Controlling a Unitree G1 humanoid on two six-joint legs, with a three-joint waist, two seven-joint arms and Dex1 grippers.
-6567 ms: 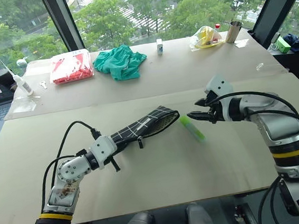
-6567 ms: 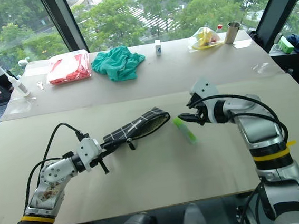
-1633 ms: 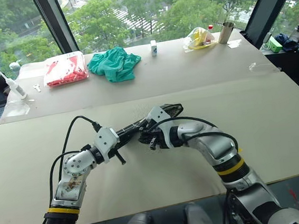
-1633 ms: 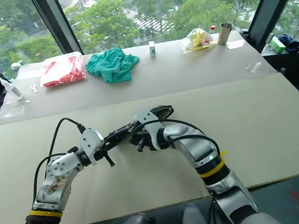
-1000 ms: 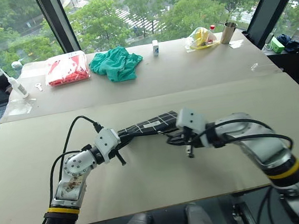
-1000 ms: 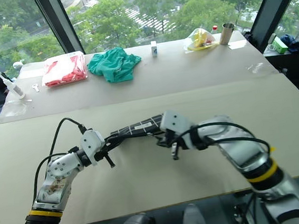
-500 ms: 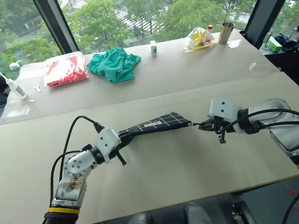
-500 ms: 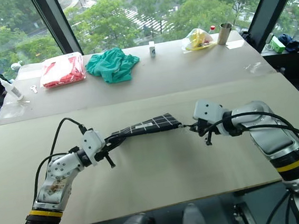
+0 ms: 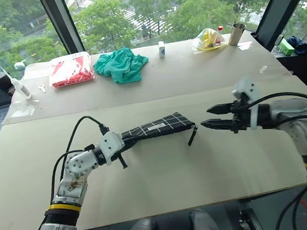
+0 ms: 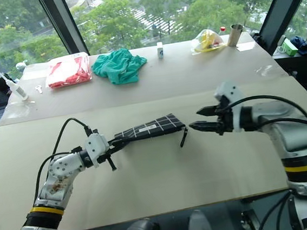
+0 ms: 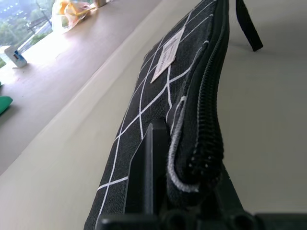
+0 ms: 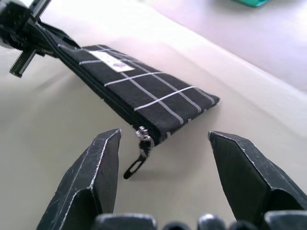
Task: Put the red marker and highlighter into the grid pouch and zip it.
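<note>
Near the middle of the pale table (image 9: 165, 184), the grid pouch (image 9: 156, 128) is hanging level just above the surface, lifted by one end. The left gripper (image 9: 117, 146) is clamping that end, its two black fingers (image 11: 144, 177) pressed together on the fabric beside the zipper. Along the pouch's top edge the zipper teeth are running closed up to the far end, as far as the wrist views let one judge. At that far end, the black pull strap (image 9: 192, 135) is dangling down toward the table, loose and touching neither gripper. On the pouch's upper face the small white label (image 11: 168, 54) is showing among the white grid lines.

Just beyond the strap end of the pouch, the right gripper (image 9: 212, 117) is pointing back at it, its fingers (image 12: 249, 179) standing wide apart and holding nothing, a clear gap between them and the strap.

Well beyond the pouch, toward the window, a green cloth (image 9: 122, 63) and a red packet (image 9: 73, 69) are lying on the far table.
</note>
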